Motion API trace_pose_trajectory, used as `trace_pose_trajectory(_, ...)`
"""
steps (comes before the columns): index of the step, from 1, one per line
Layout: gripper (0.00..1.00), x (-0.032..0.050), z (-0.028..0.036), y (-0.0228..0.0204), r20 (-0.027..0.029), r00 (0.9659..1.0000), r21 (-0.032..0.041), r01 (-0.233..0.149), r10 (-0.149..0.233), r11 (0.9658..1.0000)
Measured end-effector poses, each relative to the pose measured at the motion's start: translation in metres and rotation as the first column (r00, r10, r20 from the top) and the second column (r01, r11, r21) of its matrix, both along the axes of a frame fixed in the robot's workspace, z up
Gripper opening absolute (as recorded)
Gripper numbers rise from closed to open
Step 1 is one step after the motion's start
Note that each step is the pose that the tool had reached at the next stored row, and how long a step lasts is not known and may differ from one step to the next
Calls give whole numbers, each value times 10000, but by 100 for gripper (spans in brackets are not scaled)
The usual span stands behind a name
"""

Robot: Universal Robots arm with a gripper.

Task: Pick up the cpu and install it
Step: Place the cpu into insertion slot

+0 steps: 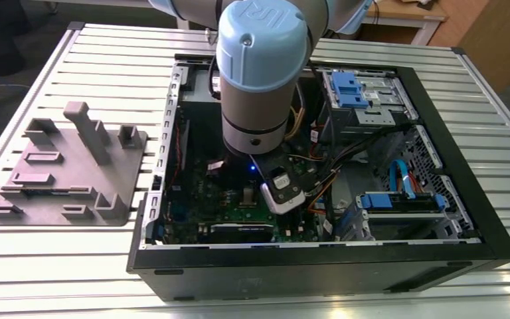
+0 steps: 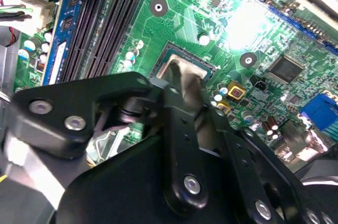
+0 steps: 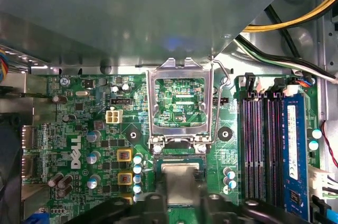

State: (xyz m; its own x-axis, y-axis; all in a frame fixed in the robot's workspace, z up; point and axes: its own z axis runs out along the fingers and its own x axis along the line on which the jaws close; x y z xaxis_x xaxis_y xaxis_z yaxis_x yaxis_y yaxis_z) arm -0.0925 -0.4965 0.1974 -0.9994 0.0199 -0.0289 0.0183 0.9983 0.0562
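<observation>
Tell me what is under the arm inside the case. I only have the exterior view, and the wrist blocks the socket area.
Observer: In the first wrist view the socket frame is open and lifted off the socket. The green motherboard shows through its window.
Operator: Is the cpu anywhere near it?
Observer: Yes. The cpu lies just beyond the frame's hinge with its silvery top up, and it appears to sit within the socket's dark rim.
Operator: And where is the end effector?
Observer: The end effector is directly over the cpu and covers part of it. I cannot tell whether it grips the chip.
</observation>
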Motion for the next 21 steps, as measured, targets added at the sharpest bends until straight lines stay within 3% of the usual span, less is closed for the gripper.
trace_pose_trajectory(3,25,0,0,0,0,10000,1,0,0,10000)
trace_pose_trajectory(6,11,0,0,0,0,10000,2,0,0,10000)
trace_pose_trajectory(21,11,0,-24,-13,0,10000,2,2,-2,10000)
